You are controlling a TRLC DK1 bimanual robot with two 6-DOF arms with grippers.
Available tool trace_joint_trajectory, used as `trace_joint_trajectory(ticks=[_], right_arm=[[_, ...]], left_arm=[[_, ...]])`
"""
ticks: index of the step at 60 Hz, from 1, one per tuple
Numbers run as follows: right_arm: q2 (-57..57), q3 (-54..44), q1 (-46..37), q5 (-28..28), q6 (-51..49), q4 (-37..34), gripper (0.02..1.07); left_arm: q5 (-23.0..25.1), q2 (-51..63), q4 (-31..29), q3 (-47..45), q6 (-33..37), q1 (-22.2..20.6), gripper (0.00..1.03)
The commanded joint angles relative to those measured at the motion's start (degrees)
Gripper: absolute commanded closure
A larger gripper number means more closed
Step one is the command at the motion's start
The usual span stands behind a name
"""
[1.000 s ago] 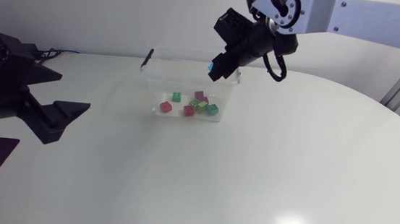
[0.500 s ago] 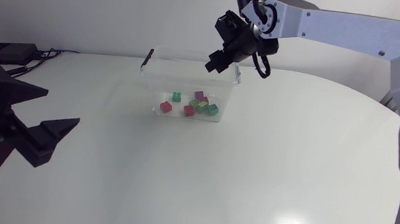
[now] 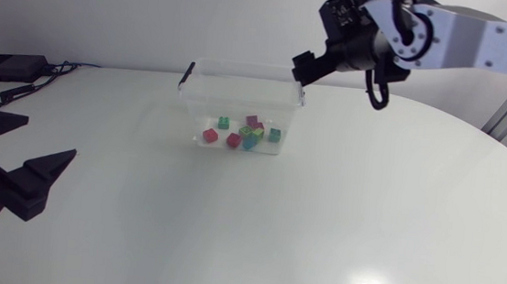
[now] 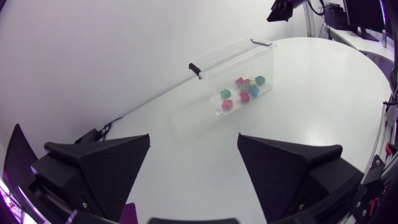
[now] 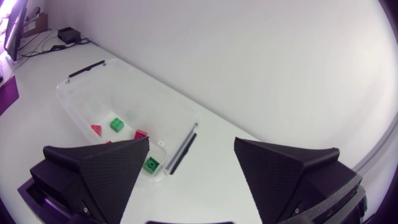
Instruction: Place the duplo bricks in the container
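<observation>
Right hand [image 3: 304, 66]: fingers [image 5: 99, 171] spread wide, nothing between them, hanging above the far right corner of the clear box [image 3: 196, 109], close over its black handle [image 5: 181, 152]. Left hand [image 3: 49, 138]: likewise wide open and empty, high above the near left of the worktop [image 3: 338, 223], well apart from the box. Bricks [image 3: 241, 134]: red, green, pink and blue, clustered on the box floor toward its right end. Seemingly the drop done and the pull-away in hand. Raise the right hand straight up before swinging it right, so neither finger clips the rim [image 3: 242, 65] or the handle; probably a light box, apt to slide or tip at a nudge. Keep the fingers apart on the way. Leave the left hand parked. Check the worktop for stray bricks before calling the job finished.
</observation>
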Motion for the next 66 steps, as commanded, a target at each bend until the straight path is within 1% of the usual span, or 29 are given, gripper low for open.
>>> trace_joint_trajectory(ticks=[1,4,9,21,31,52,66], right_arm=[[-5.6,-7.8,-0.5,2.4,1.3,2.8,0.06],[-9.2,-11.7,-0.5,3.9,1.5,5.1,0.06],[-13.8,-16.1,-1.1,6.0,2.4,5.7,0.06],[-23.4,-24.2,-3.2,8.2,3.2,5.7,0.06],[-30.5,-30.1,-5.2,8.4,3.2,5.7,0.06],[-44.8,-39.9,-7.9,8.7,3.0,5.0,0.06],[-53.2,-45.2,-9.8,9.6,1.0,4.5,0.06]], left_arm=[[-0.1,-1.7,0.6,-2.3,-1.8,0.7,0.05],[-0.1,-2.8,0.6,-2.8,-2.0,0.7,0.05],[-0.1,-4.2,0.6,-3.8,-2.1,1.1,0.05],[-0.1,-6.2,2.8,-6.5,-3.1,3.8,0.05],[-0.1,-7.8,5.6,-9.5,-3.2,6.6,0.05],[-0.6,-9.0,9.2,-12.6,-3.0,6.6,0.05],[-1.7,-11.2,12.9,-15.4,-1.5,6.6,0.05]])
